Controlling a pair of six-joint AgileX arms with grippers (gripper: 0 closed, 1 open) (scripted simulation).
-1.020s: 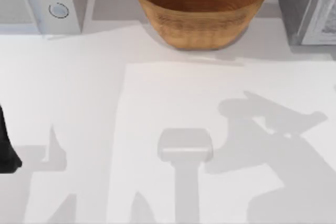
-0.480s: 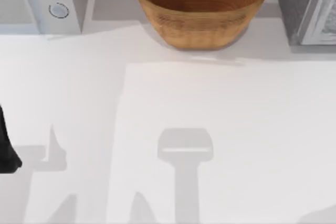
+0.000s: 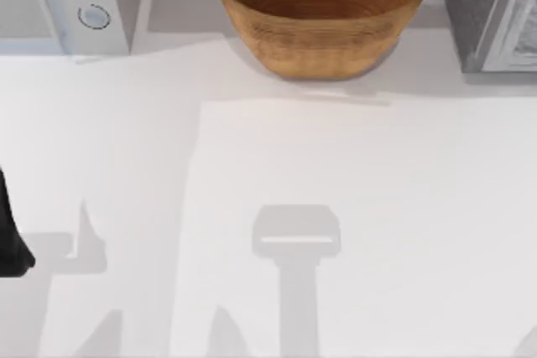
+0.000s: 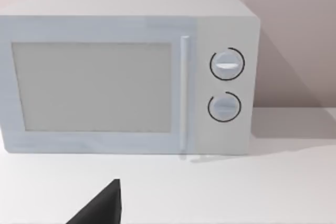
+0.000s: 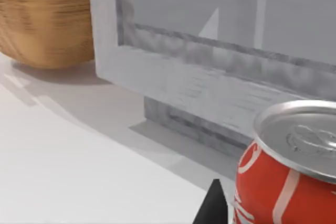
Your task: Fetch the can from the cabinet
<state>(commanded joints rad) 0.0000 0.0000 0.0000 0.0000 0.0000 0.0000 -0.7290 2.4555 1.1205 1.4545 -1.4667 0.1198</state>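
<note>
one white table (image 3: 352, 207) bearing microwave (image 4: 126, 72), basket (image 3: 323, 10), cabinet (image 5: 220, 40).

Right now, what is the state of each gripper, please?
Left gripper: parked at the table's left edge; state cannot be told.
Right gripper: close to the can, by the cabinet; grip cannot be told.

Obstacles lining the table's (image 3: 277, 173) far edge: microwave (image 3: 67, 2), basket (image 3: 321, 10), cabinet (image 3: 495, 10). Open surface lying nearer.
</note>
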